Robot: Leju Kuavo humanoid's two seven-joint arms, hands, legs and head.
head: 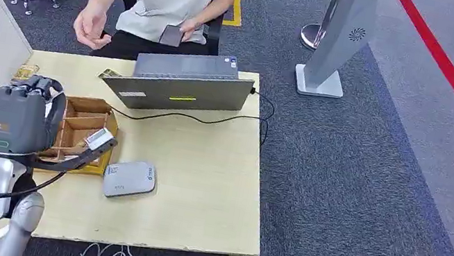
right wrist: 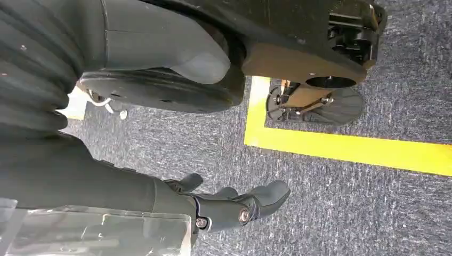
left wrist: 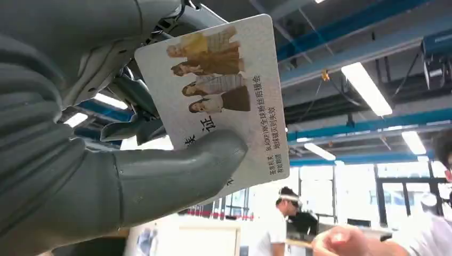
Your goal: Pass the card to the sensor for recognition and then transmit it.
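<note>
1. the left hand [head: 22, 116] sits at the left of the head view, raised over the wooden table [head: 200, 187], its back toward the camera.
2. in the left wrist view the thumb [left wrist: 181, 170] presses a white card [left wrist: 224, 90] printed with figures and text against the fingers; the card is gripped and upright.
3. the right hand [right wrist: 234, 205] hangs over grey carpet [right wrist: 346, 208] with a yellow line [right wrist: 346, 149], fingers loosely apart, holding nothing.
4. a white sensor box [head: 128, 179] lies at centre-left of the head view, beside a cardboard tray [head: 85, 124].
5. a person's hand [head: 92, 27] reaches in at upper left, behind a grey laptop [head: 179, 84].
</note>
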